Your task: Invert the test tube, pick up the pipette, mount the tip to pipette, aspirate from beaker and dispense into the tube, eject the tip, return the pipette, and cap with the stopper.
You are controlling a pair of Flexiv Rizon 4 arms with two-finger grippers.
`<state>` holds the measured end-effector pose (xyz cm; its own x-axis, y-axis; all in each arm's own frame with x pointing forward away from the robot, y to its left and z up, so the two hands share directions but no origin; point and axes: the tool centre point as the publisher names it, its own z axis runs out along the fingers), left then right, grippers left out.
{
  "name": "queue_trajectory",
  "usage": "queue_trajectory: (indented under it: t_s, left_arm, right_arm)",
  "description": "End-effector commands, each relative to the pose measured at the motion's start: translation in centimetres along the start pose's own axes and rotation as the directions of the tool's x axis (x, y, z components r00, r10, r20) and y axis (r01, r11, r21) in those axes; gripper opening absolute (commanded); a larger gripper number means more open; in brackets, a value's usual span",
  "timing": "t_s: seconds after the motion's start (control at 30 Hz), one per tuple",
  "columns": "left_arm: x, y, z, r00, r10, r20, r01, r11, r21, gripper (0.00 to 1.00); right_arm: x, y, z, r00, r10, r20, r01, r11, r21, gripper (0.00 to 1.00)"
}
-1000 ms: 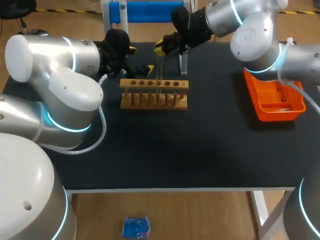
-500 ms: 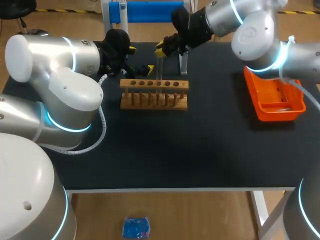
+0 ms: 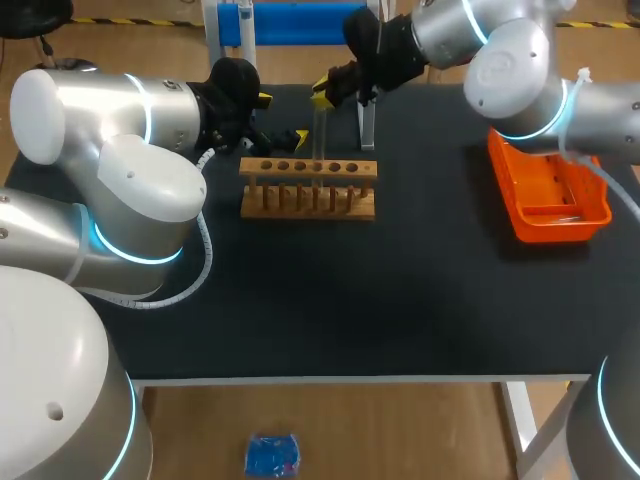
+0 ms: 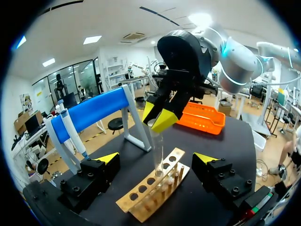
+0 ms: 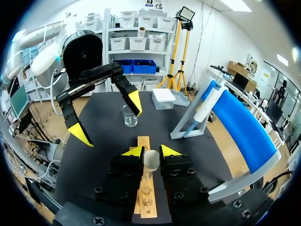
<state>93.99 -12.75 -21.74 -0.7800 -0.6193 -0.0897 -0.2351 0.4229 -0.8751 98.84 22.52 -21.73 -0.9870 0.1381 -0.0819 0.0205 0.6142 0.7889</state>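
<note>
My right gripper (image 3: 322,92) is shut on the upper end of a clear test tube (image 3: 320,135). The tube hangs upright over the wooden rack (image 3: 308,188), its lower end at one of the holes in the top board. In the right wrist view the tube's round end (image 5: 151,159) sits between the yellow tips, straight above the rack (image 5: 145,190). My left gripper (image 3: 283,118) stands open behind the rack's left part, holding nothing. In the left wrist view the tube (image 4: 157,148) and the right gripper (image 4: 160,117) are just ahead of it. The pipette (image 5: 207,106) hangs on the blue stand (image 3: 300,22).
An orange tray (image 3: 550,200) lies at the table's right side. A glass beaker (image 5: 130,116) and a white box (image 5: 164,95) stand beyond the rack in the right wrist view. The front half of the black table (image 3: 330,310) is bare.
My right gripper has stayed in place with the test tube in it. The left arm has stayed still.
</note>
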Motion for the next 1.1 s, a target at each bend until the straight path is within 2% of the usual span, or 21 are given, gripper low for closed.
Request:
queue_trajectory:
  t_s: [0.03, 0.27, 1.1]
  left_arm:
    - [-0.1, -0.1, -0.1, 1.0, -0.001, -0.003, 0.001, 1.0, -0.005, 1.0]
    - [-0.1, -0.1, -0.1, 1.0, -0.001, -0.003, 0.001, 1.0, -0.005, 1.0]
    - [-0.1, -0.1, -0.1, 1.0, -0.001, -0.003, 0.001, 1.0, -0.005, 1.0]
  right_arm:
    - [-0.2, 0.3, -0.5, 1.0, -0.007, -0.004, 0.007, 1.0, 0.018, 0.0]
    - [0.1, 0.6, -0.4, 0.999, -0.024, -0.024, 0.025, 0.999, 0.047, 0.0]
    - [0.2, 0.3, 0.6, 0.999, -0.017, -0.049, 0.02, 0.998, 0.066, 0.0]
